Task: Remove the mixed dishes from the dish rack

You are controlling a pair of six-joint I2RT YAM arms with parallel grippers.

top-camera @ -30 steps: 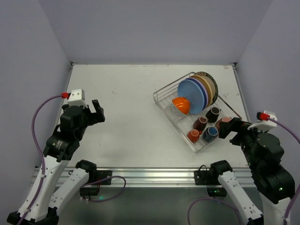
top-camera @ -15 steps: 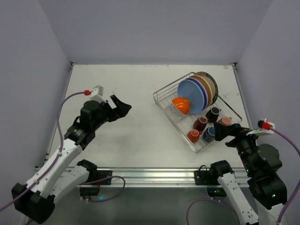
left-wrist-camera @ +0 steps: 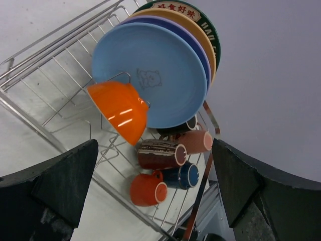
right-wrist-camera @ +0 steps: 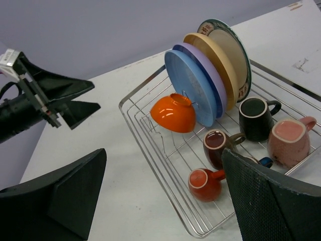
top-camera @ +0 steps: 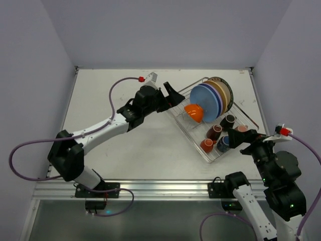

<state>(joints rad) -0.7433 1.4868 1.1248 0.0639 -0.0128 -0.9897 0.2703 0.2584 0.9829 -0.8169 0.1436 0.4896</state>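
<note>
The silver wire dish rack (top-camera: 186,131) sits at the table's right. Several plates stand in it: blue plate (top-camera: 205,102) in front, then lavender, tan and a patterned-rim plate (right-wrist-camera: 228,42). An orange bowl (top-camera: 194,112) leans on the blue plate. Mugs lie at the near end: black (top-camera: 227,121), brown (top-camera: 214,132), orange (top-camera: 206,145), blue (top-camera: 224,143) and a pinkish one (top-camera: 241,130). My left gripper (top-camera: 175,97) is open and empty, just left of the rack's far corner, facing the bowl (left-wrist-camera: 120,113). My right gripper (top-camera: 245,139) is open and empty, over the rack's near right end.
The rack (right-wrist-camera: 145,145) lies at an angle, its near corner close to the table's front edge. Bare white table spreads left of it (top-camera: 115,150). Grey walls close in the table at the back and sides.
My left arm has swung from the table's left side across to the rack's far left corner. My right gripper has shifted only slightly near the mugs.
</note>
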